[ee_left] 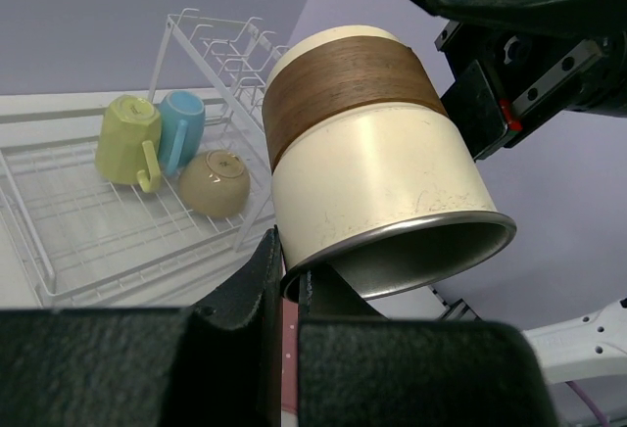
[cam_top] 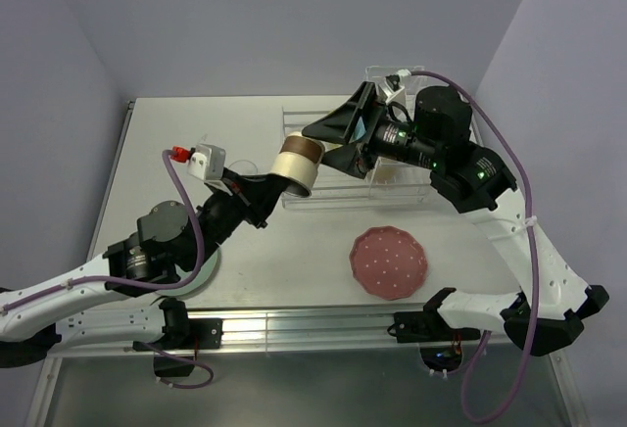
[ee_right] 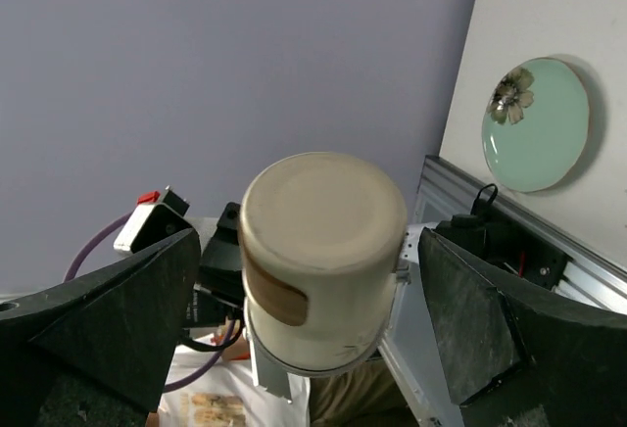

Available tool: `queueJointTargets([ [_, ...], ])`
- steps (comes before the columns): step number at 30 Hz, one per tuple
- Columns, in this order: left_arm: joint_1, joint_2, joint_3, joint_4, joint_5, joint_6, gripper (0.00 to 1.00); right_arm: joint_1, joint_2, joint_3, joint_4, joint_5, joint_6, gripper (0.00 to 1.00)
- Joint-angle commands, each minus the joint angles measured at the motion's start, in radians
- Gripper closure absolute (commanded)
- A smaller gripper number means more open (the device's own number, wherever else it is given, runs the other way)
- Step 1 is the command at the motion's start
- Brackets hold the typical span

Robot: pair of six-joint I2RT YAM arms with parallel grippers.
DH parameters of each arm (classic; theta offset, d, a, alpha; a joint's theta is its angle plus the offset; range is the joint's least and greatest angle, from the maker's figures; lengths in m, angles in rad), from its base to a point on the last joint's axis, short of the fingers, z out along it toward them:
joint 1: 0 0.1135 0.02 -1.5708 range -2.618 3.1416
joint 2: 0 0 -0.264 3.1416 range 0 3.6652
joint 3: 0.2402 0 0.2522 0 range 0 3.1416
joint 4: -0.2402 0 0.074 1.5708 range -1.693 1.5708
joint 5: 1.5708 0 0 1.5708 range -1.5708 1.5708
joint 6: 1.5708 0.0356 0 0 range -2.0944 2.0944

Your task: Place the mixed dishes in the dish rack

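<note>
Left end effector (cam_top: 275,192) pinches rim of cream bowl (cam_top: 297,165), held aloft. Right end effector (cam_top: 331,141) spread wide, flanking its base without contact.

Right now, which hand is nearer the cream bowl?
Left. The left hand is shut on the rim of the cream bowl; the right hand is open, its fingers either side of the base, not touching.

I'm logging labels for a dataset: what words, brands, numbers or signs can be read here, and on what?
No readable text in any view.
Cream cylindrical bowl with a brown band: no print shows.
Mint-green plate: a flower motif, no words.
Pink scalloped white-dotted plate: dots only.
Brownish marks on white, bottom of the right wrist view: too blurred to read.
</note>
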Motion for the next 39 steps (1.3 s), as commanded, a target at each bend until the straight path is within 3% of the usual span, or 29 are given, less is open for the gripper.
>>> queueJointTargets([
  [1, 0.004, 0.004, 0.045, 0.072, 0.019, 0.038, 1.00, 0.028, 0.008, 0.025, 0.082, 0.008, 0.019, 0.00],
  [15, 0.009, -0.003, 0.054, 0.041, 0.024, 0.023, 1.00, 0.091, 0.062, 0.047, 0.046, 0.052, -0.039, 0.19],
  [18, 0.009, -0.008, 0.056, 0.021, 0.027, 0.014, 1.00, 0.091, 0.075, 0.088, 0.020, 0.080, -0.078, 0.37],
  [19, 0.009, -0.011, 0.054, 0.012, 0.027, 0.007, 1.00, 0.091, 0.082, 0.099, 0.008, 0.084, -0.107, 0.47],
  [20, 0.009, -0.014, 0.053, -0.014, 0.019, -0.003, 1.00, 0.091, 0.097, 0.110, -0.004, 0.091, -0.127, 0.77],
  [21, 0.009, -0.022, 0.054, -0.043, 0.005, -0.044, 0.96, 0.091, 0.106, 0.128, -0.014, 0.098, -0.147, 0.96],
  [22, 0.009, -0.028, 0.054, -0.074, -0.019, -0.075, 0.67, 0.091, 0.114, 0.139, -0.043, 0.120, -0.194, 1.00],
  [25, 0.009, -0.074, 0.036, -0.264, -0.177, -0.288, 0.20, 0.089, 0.152, 0.168, -0.084, 0.204, -0.309, 1.00],
  [27, 0.010, -0.126, 0.019, -0.400, -0.252, -0.442, 0.06, 0.077, 0.163, 0.165, -0.086, 0.253, -0.369, 1.00],
  [28, 0.010, -0.143, 0.011, -0.451, -0.268, -0.488, 0.01, 0.074, 0.171, 0.164, -0.081, 0.276, -0.438, 1.00],
  [29, 0.009, -0.155, 0.005, -0.510, -0.285, -0.596, 0.01, 0.074, 0.192, 0.164, -0.078, 0.352, -0.475, 1.00],
  [32, 0.010, -0.183, 0.016, -0.702, -0.300, -0.737, 0.01, 0.074, 0.241, 0.148, -0.037, 0.465, -0.625, 1.00],
  [34, 0.010, -0.175, 0.033, -0.819, -0.293, -0.786, 0.01, 0.075, 0.258, 0.072, 0.073, 0.586, -0.721, 1.00],
  [39, 0.009, -0.148, 0.051, -0.898, -0.253, -0.838, 0.01, 0.080, 0.313, -0.068, 0.291, 0.744, -0.877, 1.00],
])
